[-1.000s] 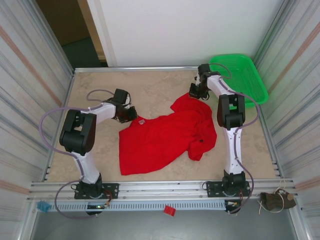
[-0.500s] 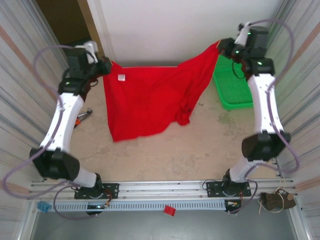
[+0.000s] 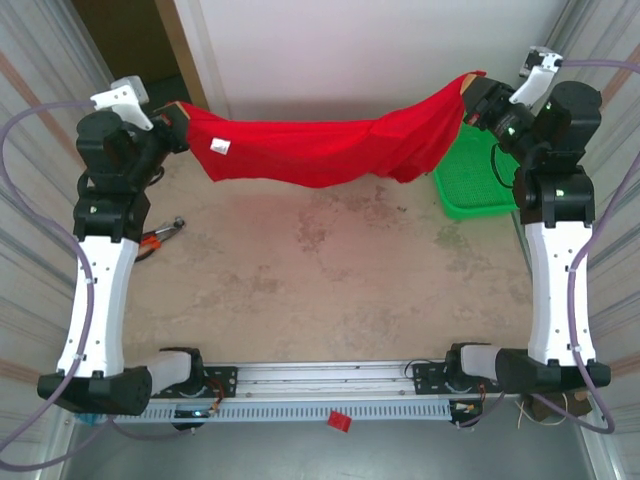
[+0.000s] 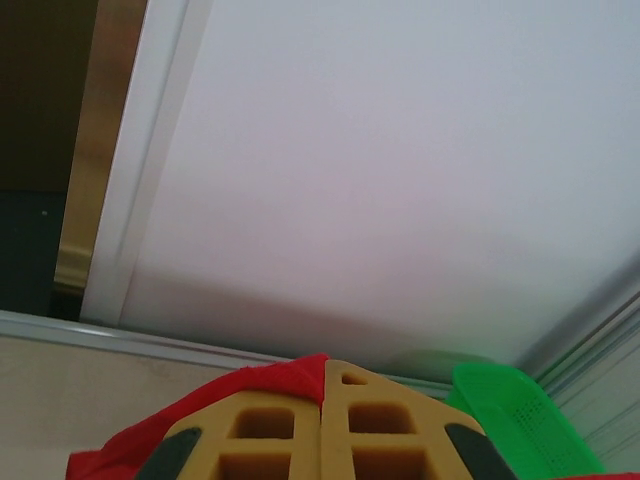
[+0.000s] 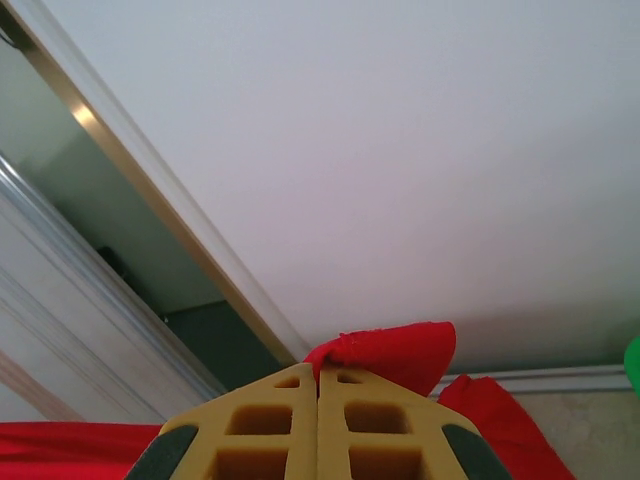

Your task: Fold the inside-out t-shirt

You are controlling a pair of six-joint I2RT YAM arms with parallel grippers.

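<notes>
Suspension from above: the inside-out t-shirt (image 3: 330, 150) is being held stretched in mid-air over the table (image 3: 330, 270) between left gripper (image 3: 180, 120) and right gripper (image 3: 468, 95). Left wrist: red cloth is being pinched by fully closed jaws. Right wrist: a red corner is being clamped likewise.

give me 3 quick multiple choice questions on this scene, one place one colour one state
1. Where is the t-shirt?
A) stretched between the left gripper and the right gripper, up off the table
B) flat on the table
C) bunched under one arm

2. What colour is the basket?
A) blue
B) green
C) white

3. How are the grippers?
A) both open
B) one open
C) both shut on the t-shirt

Answers: 1 A, the cloth spans arm to arm; 2 B, bright green mesh; 3 C, both wrist views show them closed with red cloth pinched.
</notes>
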